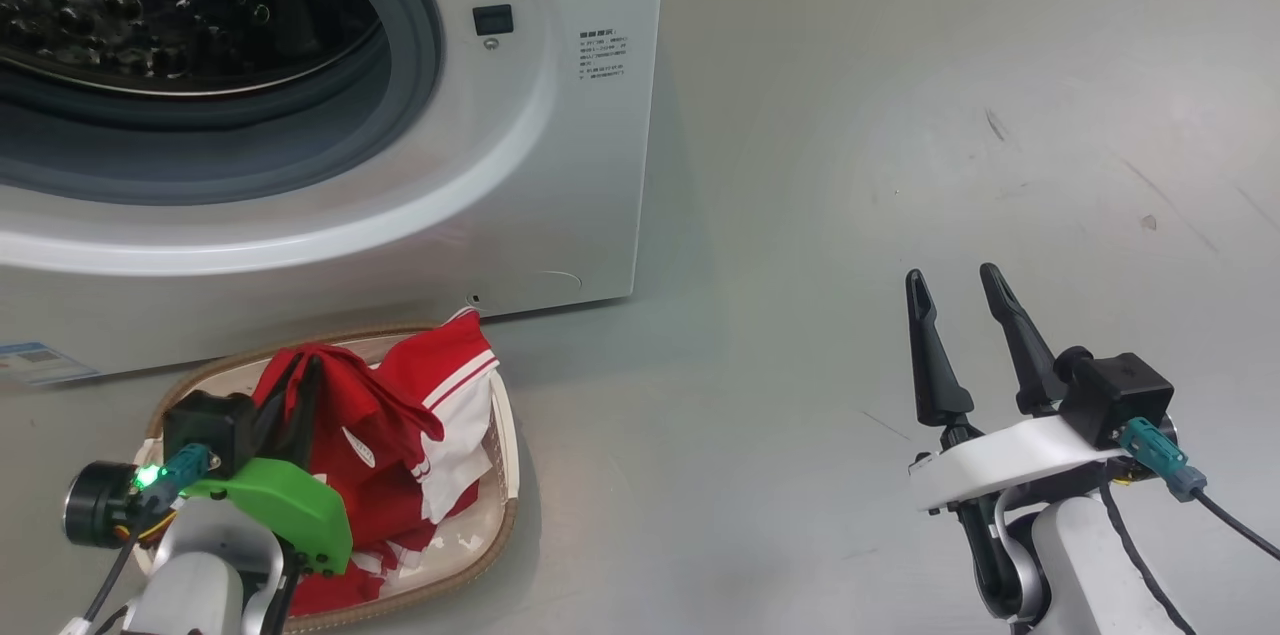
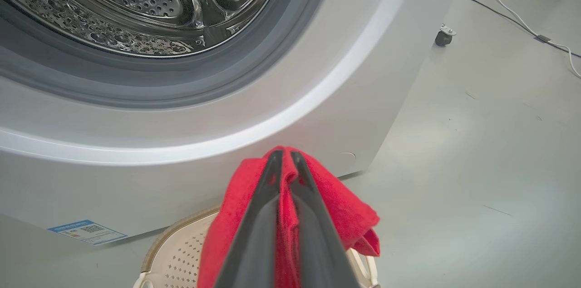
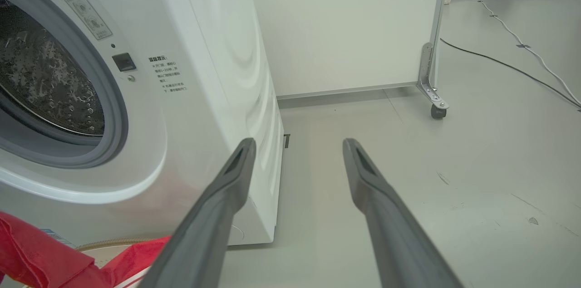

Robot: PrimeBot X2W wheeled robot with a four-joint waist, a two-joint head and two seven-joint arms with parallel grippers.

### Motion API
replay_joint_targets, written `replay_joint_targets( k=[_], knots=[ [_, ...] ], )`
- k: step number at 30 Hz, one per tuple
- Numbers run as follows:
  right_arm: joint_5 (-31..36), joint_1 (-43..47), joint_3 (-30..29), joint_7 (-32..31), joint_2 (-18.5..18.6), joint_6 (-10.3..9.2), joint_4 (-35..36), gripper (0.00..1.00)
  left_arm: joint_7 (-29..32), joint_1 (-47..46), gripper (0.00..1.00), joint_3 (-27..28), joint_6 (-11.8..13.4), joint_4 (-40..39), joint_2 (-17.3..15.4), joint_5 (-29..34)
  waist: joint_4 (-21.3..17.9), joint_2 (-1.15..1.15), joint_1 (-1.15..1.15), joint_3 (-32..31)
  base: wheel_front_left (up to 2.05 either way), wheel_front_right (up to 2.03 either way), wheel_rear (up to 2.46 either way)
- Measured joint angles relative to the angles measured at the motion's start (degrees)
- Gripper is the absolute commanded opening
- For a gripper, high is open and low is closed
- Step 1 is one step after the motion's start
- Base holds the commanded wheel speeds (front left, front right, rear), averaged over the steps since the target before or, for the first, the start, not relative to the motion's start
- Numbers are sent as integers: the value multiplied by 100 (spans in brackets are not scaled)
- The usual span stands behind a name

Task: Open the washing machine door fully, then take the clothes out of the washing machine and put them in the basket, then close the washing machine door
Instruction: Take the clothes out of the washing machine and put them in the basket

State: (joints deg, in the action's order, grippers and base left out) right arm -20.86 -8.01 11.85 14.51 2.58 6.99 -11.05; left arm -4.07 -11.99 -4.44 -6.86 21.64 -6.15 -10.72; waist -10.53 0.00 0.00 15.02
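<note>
On washing machine [image 1: 560, 165] front, blue label [image 1: 40, 362], print illegible

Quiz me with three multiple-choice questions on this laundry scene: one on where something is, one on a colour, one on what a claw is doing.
1. Where does the basket stand?
A. On the floor at the foot of the machine
B. On a shelf
C. On a chair

2. What colour are the clothes?
A. Blue
B. Green
C. Red with white trim

3. What state is the left gripper in?
A. Open and empty
B. Shut on the clothes
C. Shut on a cable

Answers:
1 A: the head view shows the basket on the floor, right below the machine's front.
2 C: the fabric is bright red with white stripes.
3 B: the left wrist view shows it clamped on red cloth.
</note>
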Motion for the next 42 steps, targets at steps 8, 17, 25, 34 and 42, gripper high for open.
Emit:
replay_joint_targets(
  k=[8,17,25,34,42],
  knots=[
    [0,-136,57,0,0,0,51,100,108,-116,0,-113,0,160,-21,76,-60,0,0,280,0,0,0],
    [-5,-269,132,0,0,0,99,100,254,-485,0,-74,0,468,-43,114,-141,0,0,657,0,0,0],
    [-11,-371,115,0,0,0,136,100,334,-697,0,138,3,888,-263,63,-270,0,0,986,0,0,0],
    [23,-471,35,0,-1,0,185,100,409,-1044,0,313,75,1399,-327,-76,-372,0,0,1297,0,0,0],
    [78,-588,29,0,-2,0,233,100,555,-1294,0,721,243,2025,-338,-438,-392,0,0,1531,0,0,0]
  ],
)
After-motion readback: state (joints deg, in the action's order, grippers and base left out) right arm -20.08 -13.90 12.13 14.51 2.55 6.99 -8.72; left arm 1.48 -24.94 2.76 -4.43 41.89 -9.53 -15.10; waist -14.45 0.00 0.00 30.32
